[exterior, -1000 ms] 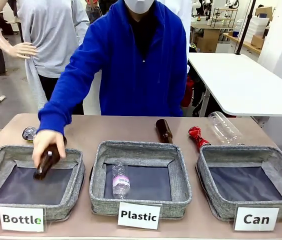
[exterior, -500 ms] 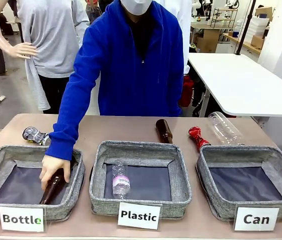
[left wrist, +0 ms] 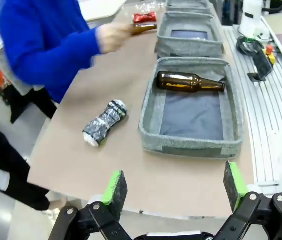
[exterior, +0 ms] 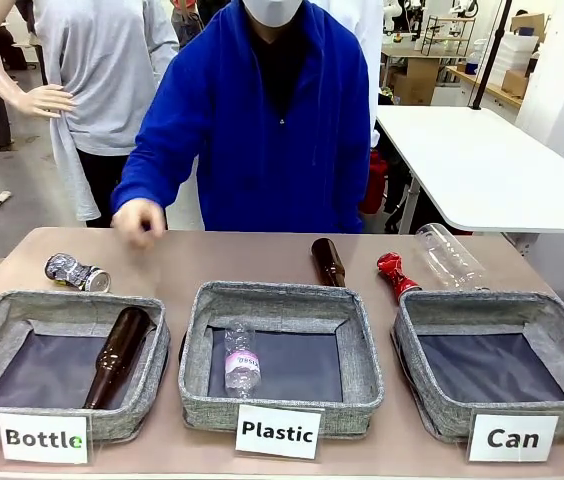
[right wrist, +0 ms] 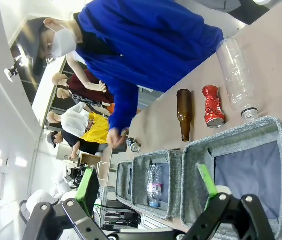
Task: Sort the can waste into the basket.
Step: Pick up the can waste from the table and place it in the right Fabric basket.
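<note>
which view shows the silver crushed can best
The left wrist view: the silver can lies close and whole beside the Bottle basket. The front view has it smaller, behind that basket; the right wrist view, tiny and far off.

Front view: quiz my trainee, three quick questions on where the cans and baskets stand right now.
1. True or false: the "Can" basket already holds a crushed can.
2. Relative to the "Bottle" basket, the silver-grey crushed can lies: A) inside it; B) on the table behind it; C) in front of it, by its label.
3. How many crushed cans lie outside the baskets?

Key: 1 false. 2 B. 3 two: the silver-grey crushed can and the red crushed can.
</note>
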Robot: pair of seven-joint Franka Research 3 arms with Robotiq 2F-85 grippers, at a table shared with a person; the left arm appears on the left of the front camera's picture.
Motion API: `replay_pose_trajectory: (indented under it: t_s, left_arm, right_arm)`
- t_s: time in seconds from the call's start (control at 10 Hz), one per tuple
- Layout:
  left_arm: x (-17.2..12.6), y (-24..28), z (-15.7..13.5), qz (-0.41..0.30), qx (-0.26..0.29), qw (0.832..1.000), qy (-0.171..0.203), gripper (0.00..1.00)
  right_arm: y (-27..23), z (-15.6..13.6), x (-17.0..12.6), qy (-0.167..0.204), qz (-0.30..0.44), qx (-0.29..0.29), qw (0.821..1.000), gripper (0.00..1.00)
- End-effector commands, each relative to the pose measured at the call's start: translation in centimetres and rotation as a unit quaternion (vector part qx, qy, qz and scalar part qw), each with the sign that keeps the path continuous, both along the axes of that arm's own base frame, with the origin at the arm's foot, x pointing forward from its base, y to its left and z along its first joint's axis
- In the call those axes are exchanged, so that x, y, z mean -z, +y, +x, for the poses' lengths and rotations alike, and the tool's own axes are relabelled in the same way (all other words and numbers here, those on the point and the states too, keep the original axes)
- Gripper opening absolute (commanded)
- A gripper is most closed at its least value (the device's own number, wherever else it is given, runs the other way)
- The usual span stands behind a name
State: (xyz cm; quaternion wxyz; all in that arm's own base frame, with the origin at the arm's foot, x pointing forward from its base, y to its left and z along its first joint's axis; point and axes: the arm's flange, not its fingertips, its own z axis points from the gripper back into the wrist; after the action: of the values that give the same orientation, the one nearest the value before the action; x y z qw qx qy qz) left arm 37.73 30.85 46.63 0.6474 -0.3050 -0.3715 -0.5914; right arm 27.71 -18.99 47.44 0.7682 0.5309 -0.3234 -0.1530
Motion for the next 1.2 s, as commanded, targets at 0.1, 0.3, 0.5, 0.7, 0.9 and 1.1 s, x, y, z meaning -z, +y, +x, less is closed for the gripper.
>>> replay_pose_trajectory:
  t_s: [0.1,0.3,0.5,0.7,0.9,1.1]
  left_arm:
    - [-0.5,-6.1,4.8,0.09,0.073,0.993,0.029,1.0]
    - [-0.3,-12.2,10.0,0.166,0.17,0.97,0.057,1.0]
    - [0.5,-18.4,14.9,0.257,0.195,0.944,0.075,1.0]
    - [2.5,-23.2,18.5,0.349,0.193,0.913,0.09,1.0]
    - [4.4,-26.6,20.6,0.395,0.178,0.899,0.068,1.0]
    - [5.5,-28.3,21.8,0.419,0.173,0.89,0.047,1.0]
  right_arm:
    - [-0.1,0.3,0.0,-0.021,0.001,0.001,1.0,1.0]
    - [-0.1,0.3,0.0,-0.021,0.001,0.001,1.0,1.0]
    - [-0.1,0.3,0.0,-0.021,0.001,0.001,1.0,1.0]
    - [-0.1,0.3,0.0,-0.021,0.001,0.001,1.0,1.0]
    - [-0.1,0.3,0.0,-0.021,0.001,0.001,1.0,1.0]
    - [-0.1,0.3,0.0,-0.021,0.001,0.001,1.0,1.0]
